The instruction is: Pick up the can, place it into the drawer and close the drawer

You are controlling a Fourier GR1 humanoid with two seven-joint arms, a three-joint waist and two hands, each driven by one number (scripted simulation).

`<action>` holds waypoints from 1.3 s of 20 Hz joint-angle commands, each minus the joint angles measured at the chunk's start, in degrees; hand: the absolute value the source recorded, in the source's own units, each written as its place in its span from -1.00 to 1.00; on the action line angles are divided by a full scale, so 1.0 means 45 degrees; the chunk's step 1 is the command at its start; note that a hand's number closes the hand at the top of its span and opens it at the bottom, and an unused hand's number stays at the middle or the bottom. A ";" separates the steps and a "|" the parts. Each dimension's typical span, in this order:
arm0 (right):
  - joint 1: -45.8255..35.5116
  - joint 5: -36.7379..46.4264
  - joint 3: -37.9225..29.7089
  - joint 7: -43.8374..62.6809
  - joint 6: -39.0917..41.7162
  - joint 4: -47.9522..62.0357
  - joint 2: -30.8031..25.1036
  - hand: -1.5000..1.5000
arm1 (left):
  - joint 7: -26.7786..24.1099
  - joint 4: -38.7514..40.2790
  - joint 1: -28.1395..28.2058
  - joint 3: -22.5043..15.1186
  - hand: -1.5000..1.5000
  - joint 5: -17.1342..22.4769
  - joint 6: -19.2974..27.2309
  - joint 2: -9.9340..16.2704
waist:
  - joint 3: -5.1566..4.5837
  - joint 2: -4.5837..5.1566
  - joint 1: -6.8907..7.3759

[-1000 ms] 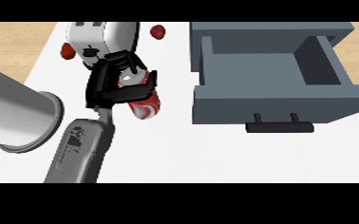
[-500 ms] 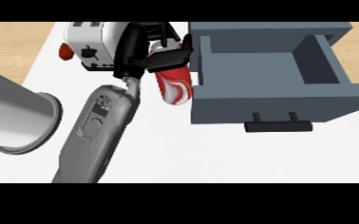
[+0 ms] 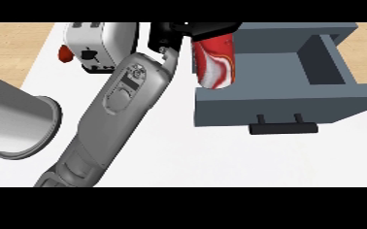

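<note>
Robot hand grasping the red-and-white can carries it to the left wall of the open grey drawer, the black fingers curled over the can's upper end at the far side of the white desk. The can hangs clear of the desk, overlapping the drawer's left wall, its lower end seemingly not yet fully inside. From where I stand only one grey forearm shows, rising from the lower left; it looks to be the left arm, and the other hand is out of sight. A white toaster stands just behind the arm, with a small red object beside it, and a grey metal bin sits at the desk's left edge.

To do this step well, the can probably needs carrying further right, until it is wholly above the drawer's floor and clear of the wall, before it is lowered and let go. Releasing it now risks catching the rim and tipping it out. The black handle on the drawer front faces the robot, ready for the closing push afterwards.
</note>
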 commanded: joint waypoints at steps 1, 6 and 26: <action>-0.0259 -0.0081 -0.0066 0.0463 0.0003 -0.0079 -0.0163 -1.00 | 0.0215 0.1124 -0.1455 -0.0698 1.00 0.0609 0.0772 -0.0002 | 0.0000 0.0003 -0.0013; 0.0408 0.0313 0.0153 -0.0792 0.0242 0.0263 0.0309 -1.00 | -0.0298 0.3344 -0.3012 0.0112 1.00 0.1043 0.0301 -0.0002 | 0.0004 0.0014 -0.0049; -0.1085 0.0678 0.0626 -0.0019 -0.0033 0.0874 -0.0008 -1.00 | -0.2760 0.8885 -0.5756 -0.2424 1.00 0.4408 0.1410 -0.0002 | 0.0031 0.0270 -0.0879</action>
